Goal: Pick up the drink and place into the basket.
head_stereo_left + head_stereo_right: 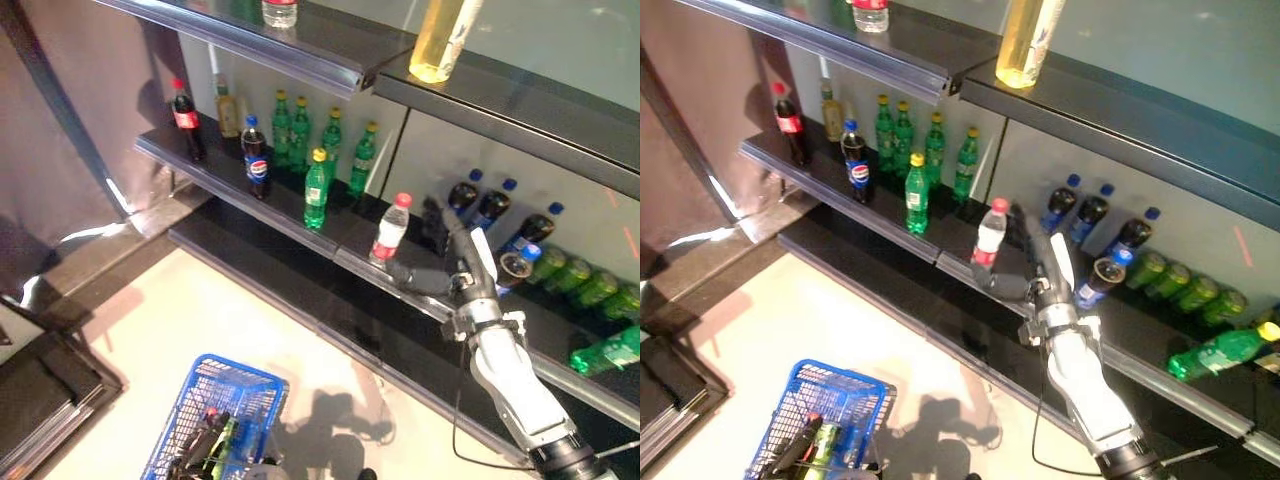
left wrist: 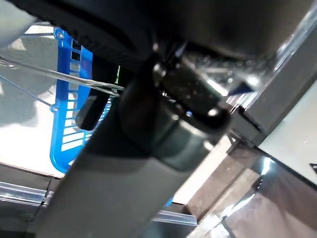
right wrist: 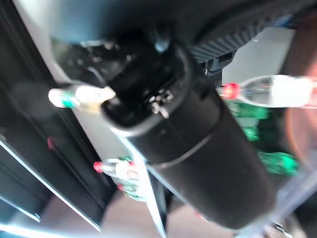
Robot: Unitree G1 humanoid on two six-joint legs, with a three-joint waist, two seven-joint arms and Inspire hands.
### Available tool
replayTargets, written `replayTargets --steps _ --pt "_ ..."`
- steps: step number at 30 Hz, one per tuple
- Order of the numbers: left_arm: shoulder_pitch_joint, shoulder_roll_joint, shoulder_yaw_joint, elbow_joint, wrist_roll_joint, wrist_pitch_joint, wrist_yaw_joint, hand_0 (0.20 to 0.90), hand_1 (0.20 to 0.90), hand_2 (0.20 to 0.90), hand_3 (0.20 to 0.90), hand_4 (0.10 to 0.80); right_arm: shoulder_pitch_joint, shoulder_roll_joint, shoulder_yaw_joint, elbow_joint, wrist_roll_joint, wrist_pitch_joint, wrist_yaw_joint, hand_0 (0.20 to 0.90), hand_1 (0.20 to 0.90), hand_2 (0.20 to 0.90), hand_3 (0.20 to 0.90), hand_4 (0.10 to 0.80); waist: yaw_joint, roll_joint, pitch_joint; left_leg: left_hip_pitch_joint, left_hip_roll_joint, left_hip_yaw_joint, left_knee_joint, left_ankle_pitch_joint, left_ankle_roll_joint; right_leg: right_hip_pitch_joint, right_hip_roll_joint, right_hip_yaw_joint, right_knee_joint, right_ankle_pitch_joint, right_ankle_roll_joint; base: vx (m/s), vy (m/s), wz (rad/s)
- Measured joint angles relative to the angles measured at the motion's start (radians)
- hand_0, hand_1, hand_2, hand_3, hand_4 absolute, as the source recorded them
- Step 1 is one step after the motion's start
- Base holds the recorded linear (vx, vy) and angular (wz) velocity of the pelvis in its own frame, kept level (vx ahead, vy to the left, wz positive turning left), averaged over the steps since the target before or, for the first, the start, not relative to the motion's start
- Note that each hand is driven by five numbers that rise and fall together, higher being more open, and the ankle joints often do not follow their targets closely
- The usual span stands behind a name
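- A dark shelf rack (image 1: 250, 205) with several tiers stands along the far side.
- Two cola bottles: a red-labelled one (image 1: 186, 122) at far left, a blue-labelled one (image 1: 256, 160) nearer the shelf edge.
- A pale bottle (image 1: 228, 108) stands between them, further back.
- Green bottles (image 1: 300, 130) stand in a group right of it, one with a yellow cap (image 1: 316, 191) in front.
- Dark blue-capped bottles (image 1: 1090, 215) stand at the right, with green cans and a green bottle standing beyond them.
- A tall yellow bottle (image 1: 442, 38) stands on the upper shelf.
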Motion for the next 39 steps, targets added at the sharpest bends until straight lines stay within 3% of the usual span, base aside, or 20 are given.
replayTargets --steps 8,13,17,31,39 --pt "-0.063 -0.008 -0.064 -0.012 0.0 0.019 -0.005 0.3 0.3 0.3 0.2 0.1 -0.107 0.034 0.007 0.148 -0.003 0.053 -0.258 0.9 0.9 0.9 0.9 0.8 0.036 0.053 0.037 -0.108 -0.022 -0.064 0.096 -0.01 0.011 -0.074 -0.031 -0.055 0.117 -0.047 0.004 -0.028 0.056 0.27" --pt "-0.128 -0.025 -0.108 -0.05 -0.006 0.019 -0.02 0.3 0.3 0.3 0.2 0.1 -0.157 0.072 0.003 0.203 -0.034 0.055 -0.521 0.9 0.9 0.9 0.9 0.8 0.044 0.096 0.124 -0.205 -0.037 -0.066 0.174 -0.014 0.018 -0.172 -0.062 -0.053 0.203 -0.057 -0.003 -0.148 0.068 0.02" --pt "-0.186 -0.019 -0.16 -0.082 -0.056 0.0 -0.034 0.3 0.3 0.3 0.2 0.1 -0.219 0.091 -0.005 0.208 -0.08 0.054 -0.666 0.9 0.9 0.9 0.9 0.8 0.04 0.13 0.227 -0.27 -0.041 -0.047 0.227 -0.015 0.023 -0.257 -0.08 -0.02 0.267 -0.061 -0.01 -0.141 0.039 -0.14" --pt "-0.226 -0.016 -0.22 -0.114 -0.139 -0.051 -0.068 0.3 0.3 0.3 0.2 0.1 -0.328 0.086 -0.003 0.228 -0.03 0.054 -0.696 0.9 0.9 0.9 0.9 0.8 0.022 0.147 0.338 -0.32 -0.042 -0.04 0.257 -0.017 0.027 -0.325 -0.085 0.002 0.312 -0.061 -0.011 -0.011 -0.002 -0.03" --pt "-0.279 -0.007 -0.226 -0.155 -0.167 -0.048 -0.079 0.3 0.3 0.3 0.2 0.1 -0.537 0.027 -0.005 0.273 0.02 0.056 -0.687 0.9 0.9 0.9 0.9 0.8 0.062 0.146 0.344 -0.494 -0.041 -0.042 0.323 -0.018 0.028 -0.496 -0.091 0.006 0.372 -0.063 -0.024 0.001 -0.009 0.0"
